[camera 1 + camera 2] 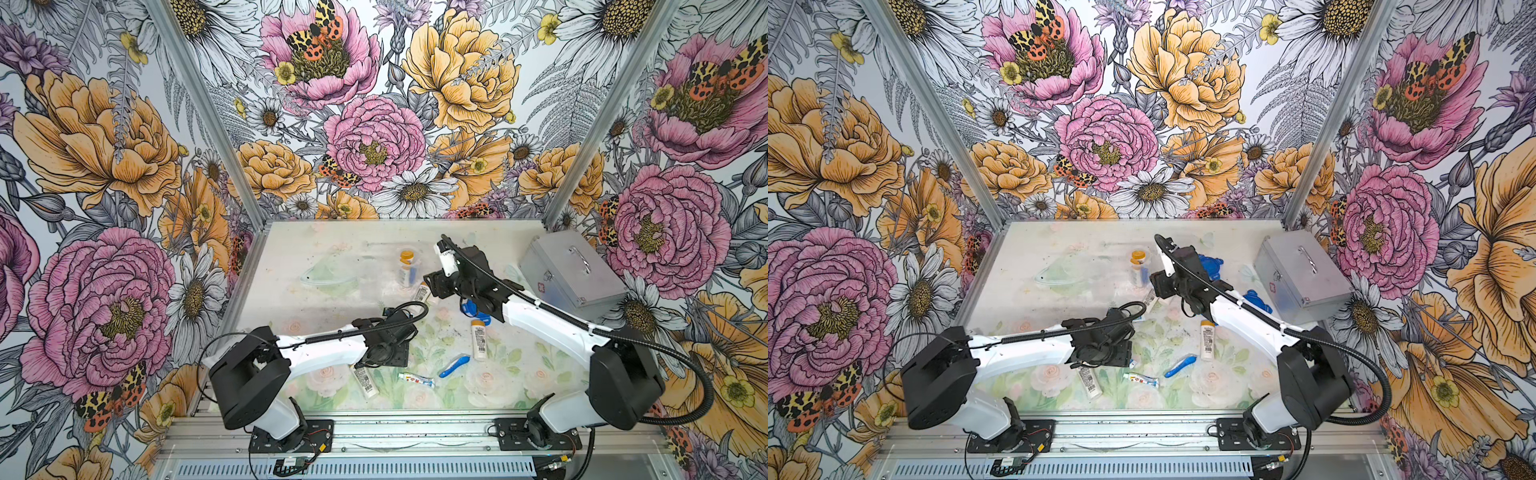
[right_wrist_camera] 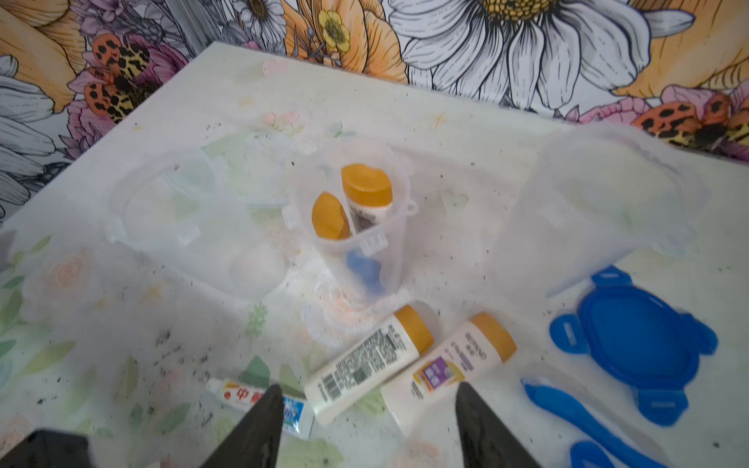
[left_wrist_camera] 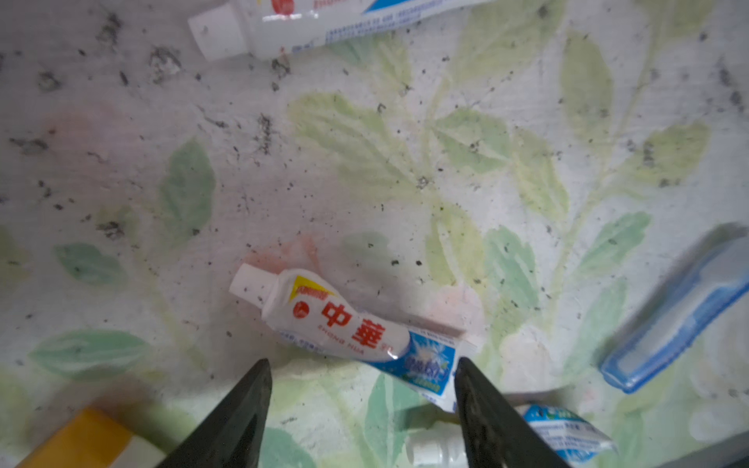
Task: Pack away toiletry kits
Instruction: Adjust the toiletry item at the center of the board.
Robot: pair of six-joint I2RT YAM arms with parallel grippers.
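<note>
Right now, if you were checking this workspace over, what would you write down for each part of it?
Surface: table with a faded flower print, peppered with dark specks.
Job's things: upright clear cup holding two orange-capped bottles; loose bottles, toothpaste tube, blue toothbrush and blue lid lie scattered; an empty cup lies tipped.
Clutter: closed silver case with a handle, at the table's edge.
Grippers: left gripper open over the toothpaste tube; right gripper open over two loose bottles; neither holds anything.
Cables: black hoses run along both arms.
Surroundings: flowered wall panels on three sides.
</note>
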